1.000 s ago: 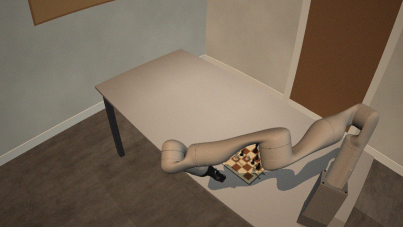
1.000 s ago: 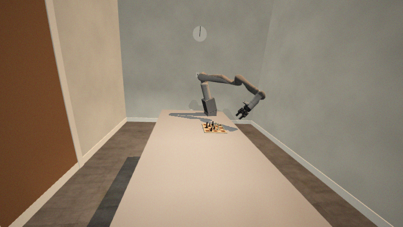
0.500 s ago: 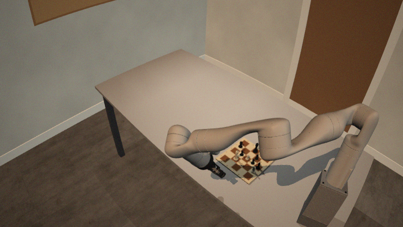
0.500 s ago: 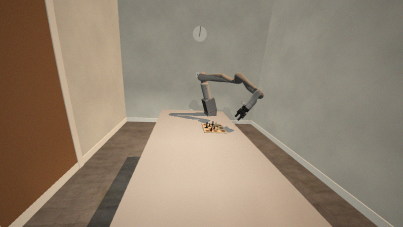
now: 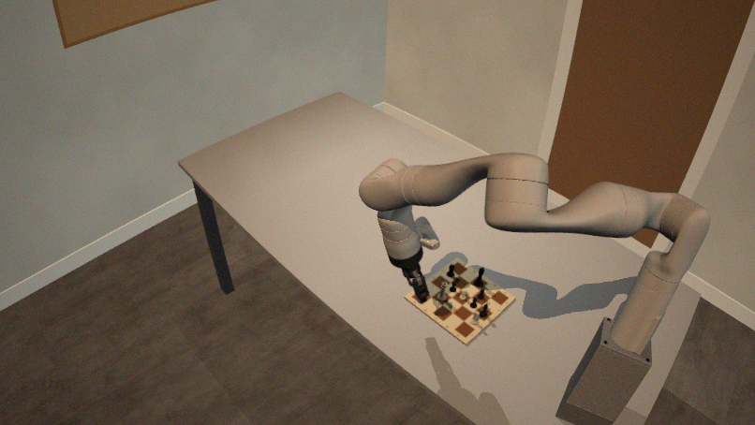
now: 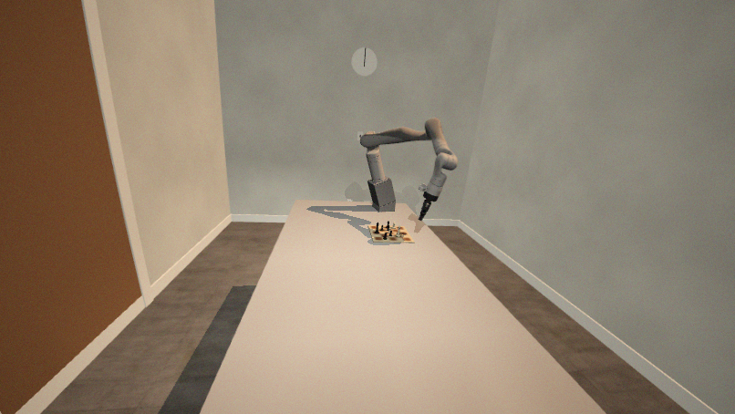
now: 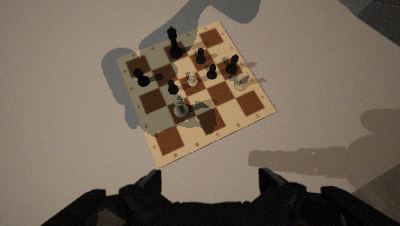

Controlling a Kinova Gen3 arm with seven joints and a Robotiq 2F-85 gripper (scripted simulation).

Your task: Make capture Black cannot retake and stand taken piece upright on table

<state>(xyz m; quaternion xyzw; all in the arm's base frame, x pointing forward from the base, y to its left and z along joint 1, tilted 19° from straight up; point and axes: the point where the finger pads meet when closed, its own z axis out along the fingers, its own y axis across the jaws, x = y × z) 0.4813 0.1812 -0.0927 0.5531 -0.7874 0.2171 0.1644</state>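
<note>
A small chessboard (image 7: 192, 90) lies on the table; it also shows in the top view (image 5: 460, 306) and the exterior view (image 6: 390, 233). Several black pieces stand on it, among them a tall black piece (image 7: 174, 44) at the far edge. A white bishop-like piece (image 7: 180, 106), a white pawn (image 7: 192, 79) and a white knight (image 7: 241, 81) stand among them. My gripper (image 7: 209, 179) (image 5: 419, 287) is open and empty. It hangs above the table just beside the board's edge, fingers pointing down.
The arm's base (image 5: 607, 377) stands on the table near the board. The table's long edge runs some way from the board on the gripper's side. The arm casts shadows over part of the board.
</note>
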